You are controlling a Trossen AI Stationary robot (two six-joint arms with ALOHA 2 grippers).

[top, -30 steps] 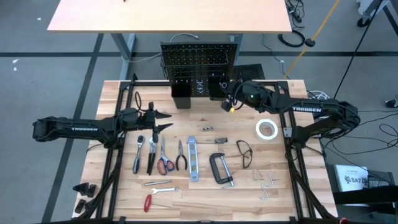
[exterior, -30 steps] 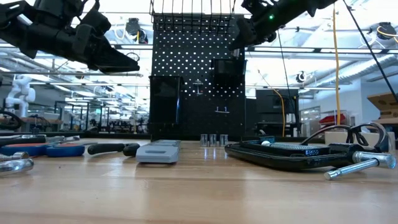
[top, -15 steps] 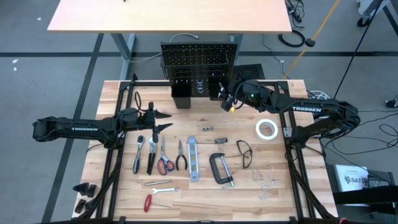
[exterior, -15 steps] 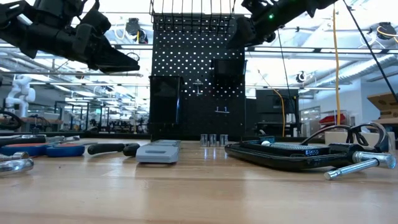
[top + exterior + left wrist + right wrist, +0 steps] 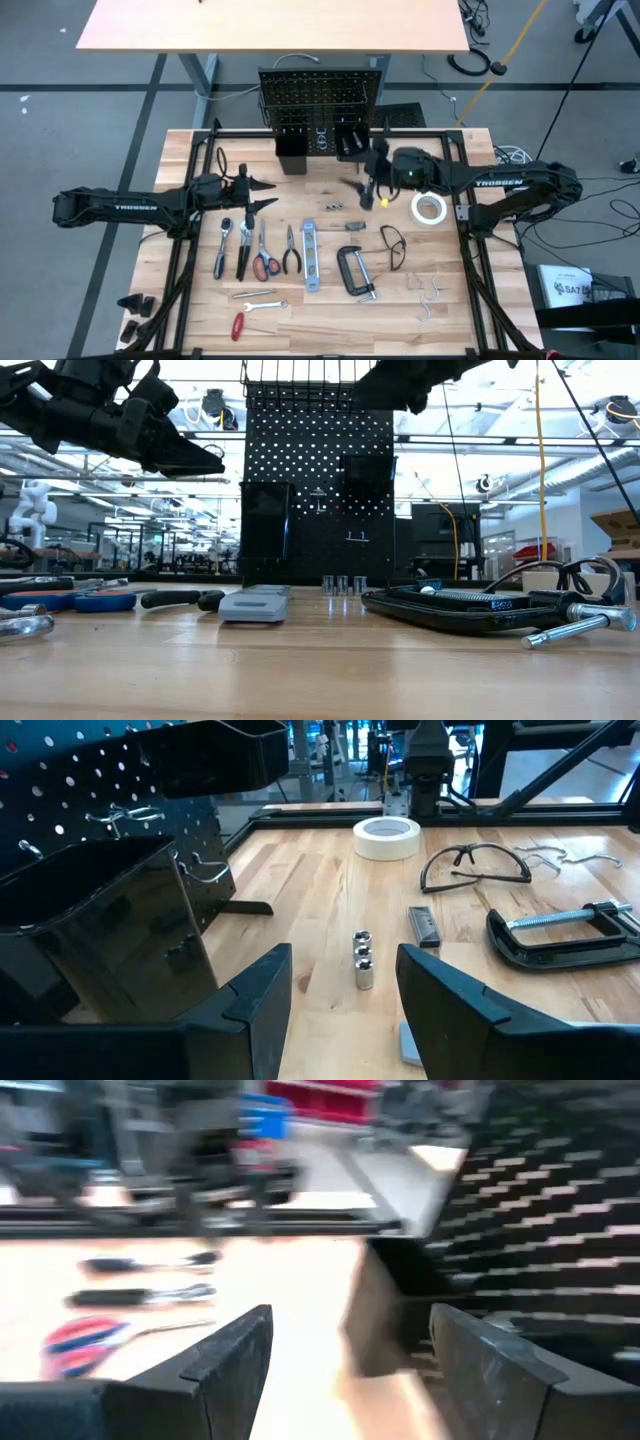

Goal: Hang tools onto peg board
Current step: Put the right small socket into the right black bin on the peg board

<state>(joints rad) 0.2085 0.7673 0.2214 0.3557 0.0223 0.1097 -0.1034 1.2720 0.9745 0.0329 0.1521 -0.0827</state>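
Observation:
The peg board (image 5: 320, 100) stands upright at the table's far edge, with two black bins (image 5: 291, 150) (image 5: 349, 143) on its lower part. The tools lie flat on the table: ratchet wrench (image 5: 222, 245), scissors (image 5: 265, 258), pliers (image 5: 292, 252), level (image 5: 310, 255), C-clamp (image 5: 355, 270), glasses (image 5: 393, 245), tape roll (image 5: 429, 208), red screwdriver (image 5: 240, 325). My right gripper (image 5: 365, 190) (image 5: 350, 1370) hovers open and bare in front of the right bin, above the table. My left gripper (image 5: 262, 195) (image 5: 340, 990) hangs open over the table's left half, nothing between its fingers.
Three small sockets (image 5: 364, 960) and a flat black piece (image 5: 426, 925) lie near the table's middle. Loose metal hooks (image 5: 430, 290) lie at the near right, a small wrench (image 5: 255, 297) at the near left. A black frame (image 5: 190, 200) rims the tabletop.
My right gripper has swung away from the peg board's right bin, toward the table's near edge, and its wrist has turned; most of this came in the last half second. My left arm has kept still.

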